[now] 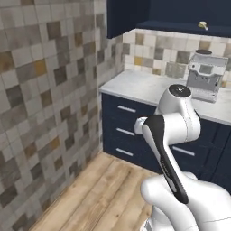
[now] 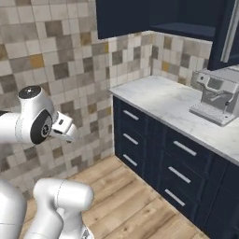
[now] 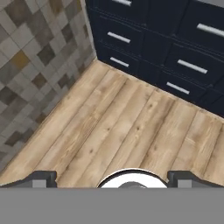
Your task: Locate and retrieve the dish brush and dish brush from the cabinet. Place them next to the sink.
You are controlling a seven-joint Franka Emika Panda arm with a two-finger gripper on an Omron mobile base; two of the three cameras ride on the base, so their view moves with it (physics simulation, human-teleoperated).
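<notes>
In the corner of the kitchen, where the mottled tile wall (image 1: 45, 90) meets a run of navy drawers (image 2: 154, 144) with silver handles, the white arm (image 1: 173, 135) stands folded up over the wooden floor (image 3: 118, 127), its elbow raised and its hand turned downward. From the hand's own camera the gripper (image 3: 112, 177) faces obliquely down and forward at the floorboards, its two dark fingertips (image 3: 41, 177) set far apart at the bottom corners with nothing between them, so the jaws are spread wide and empty. Above the pale marble counter (image 1: 135, 85) hangs the dark navy cabinet (image 1: 131, 16), and in its open shelf recess, seen from the left base camera, a small pale tan thing with a rounded top sits near the front edge toward the right: this looks like one dish brush (image 1: 203, 25), though it is too small to make out its handle or bristles. From the right base camera the same recess (image 2: 186, 18) is in shadow and I cannot pick out anything on the shelf. A silver-grey coffee machine (image 1: 205, 76) stands on the counter against the tiled backsplash, below and slightly to one side of the shelf. The arm is well apart from both the counter and the cabinet, its hand high over the floor and well back from the drawers.
</notes>
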